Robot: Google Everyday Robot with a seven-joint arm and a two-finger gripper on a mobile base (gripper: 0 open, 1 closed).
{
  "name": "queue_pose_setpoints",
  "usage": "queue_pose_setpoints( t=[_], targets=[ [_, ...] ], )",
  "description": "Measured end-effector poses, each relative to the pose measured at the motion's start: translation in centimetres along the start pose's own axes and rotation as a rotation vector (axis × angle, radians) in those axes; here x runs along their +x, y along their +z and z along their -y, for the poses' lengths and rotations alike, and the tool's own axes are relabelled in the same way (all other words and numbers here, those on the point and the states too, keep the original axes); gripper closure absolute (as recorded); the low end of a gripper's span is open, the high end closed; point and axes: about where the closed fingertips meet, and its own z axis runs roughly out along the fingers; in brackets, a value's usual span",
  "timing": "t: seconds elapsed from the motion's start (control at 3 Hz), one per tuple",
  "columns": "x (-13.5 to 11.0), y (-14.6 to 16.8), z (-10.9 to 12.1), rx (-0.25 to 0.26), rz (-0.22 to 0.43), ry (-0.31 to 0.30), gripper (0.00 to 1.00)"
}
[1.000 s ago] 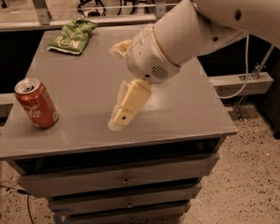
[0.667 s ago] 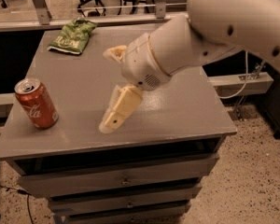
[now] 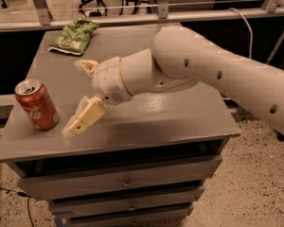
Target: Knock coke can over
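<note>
**Open tool beside the standing coke can**

The red aluminium coke can with white cursive lettering and a silver top stands upright near the front left corner of the grey rectangular desk. Nothing touches it.

The cream-white robot arm reaches in from the right, low across the desk top. Its tool sits just to the right of the coke can and points toward the desk's left edge. The tool is spread wide and holds nothing: one tan finger points up and back, and the other hangs low over the desk surface, near the can's base with a small gap between them.

A crumpled green snack bag lies at the far left corner, well apart from the can. Grey drawers with small knobs fill the desk front.
</note>
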Motion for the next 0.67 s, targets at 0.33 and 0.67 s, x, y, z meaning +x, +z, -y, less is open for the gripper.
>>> queue_pose_setpoints(
  t=[0.33, 0.67],
  targets=[
    [-0.4, 3.5, 1.3, -0.005, 0.081, -0.003, 0.0],
    [-0.7, 6.7, 2.4, -0.02, 0.148, -0.001, 0.0]
  ],
)
